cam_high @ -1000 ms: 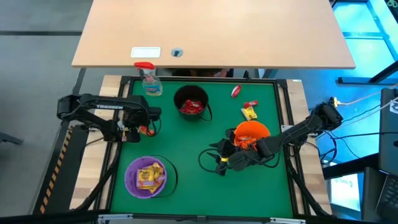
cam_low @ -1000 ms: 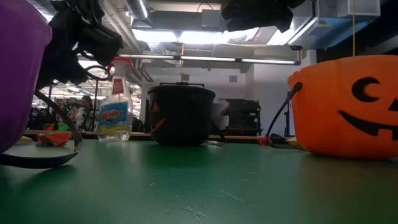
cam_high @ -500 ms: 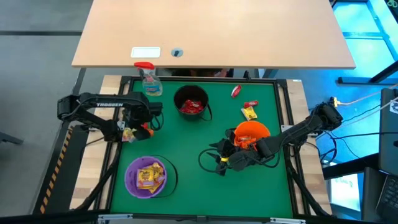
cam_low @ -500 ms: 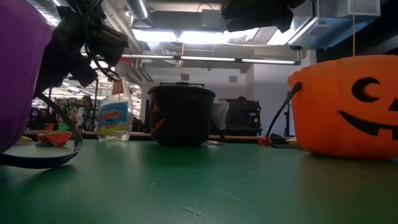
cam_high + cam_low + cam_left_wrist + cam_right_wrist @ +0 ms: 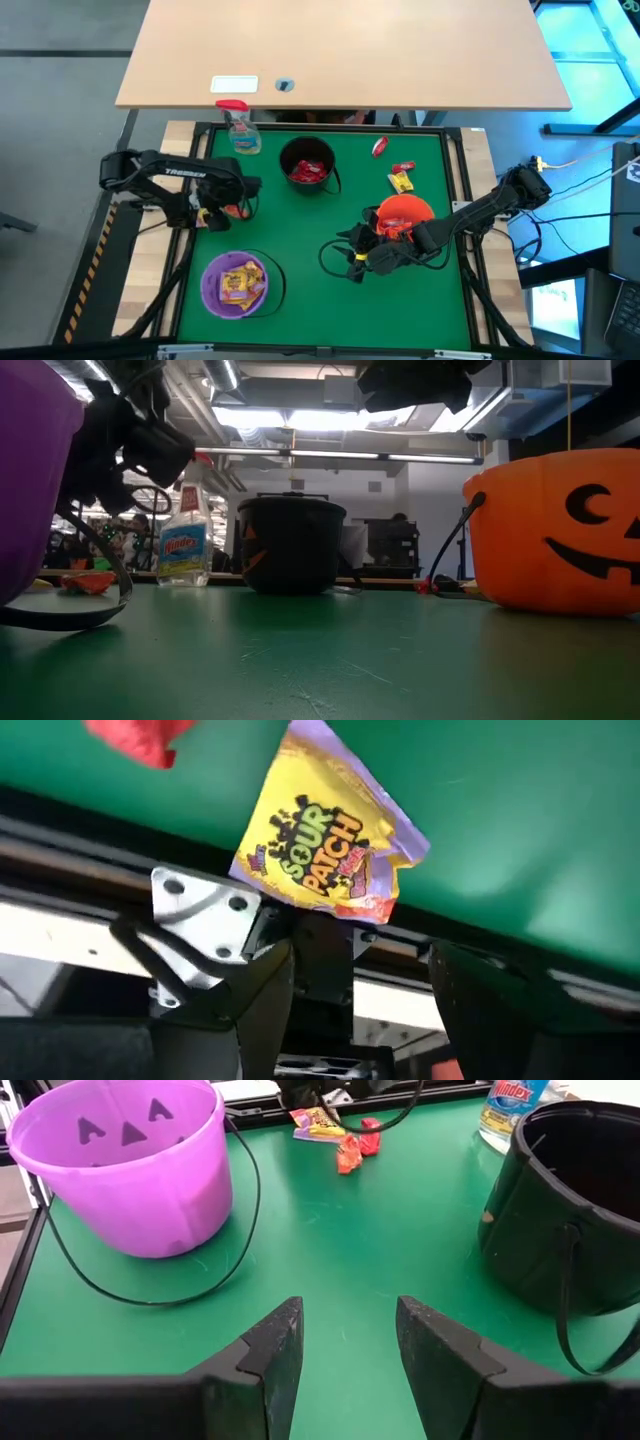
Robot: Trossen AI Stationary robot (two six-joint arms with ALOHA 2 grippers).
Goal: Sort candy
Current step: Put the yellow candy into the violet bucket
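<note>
Near the tabletop's left edge the left tool (image 5: 212, 212) is part open over a yellow candy (image 5: 325, 845), yet to pinch it by its crimped end, the best hold on so light, limp and slippery a packet, while the right tool (image 5: 345, 1342) waits released mid-tabletop.

The table (image 5: 300, 230) is showing a green mat, and the desk (image 5: 340, 50) beyond it is showing pale wood. The purple bucket (image 5: 130, 1170) is wearing cut-out triangle eyes, the orange bucket (image 5: 560, 530) is showing a black pumpkin grin, and the black bucket (image 5: 290, 545) is bearing an orange face. A yellow packet (image 5: 325, 845) with black lettering and a purple edge is lying by red candy (image 5: 355, 1148). The clear spray bottle (image 5: 240, 128) is showing a red top
</note>
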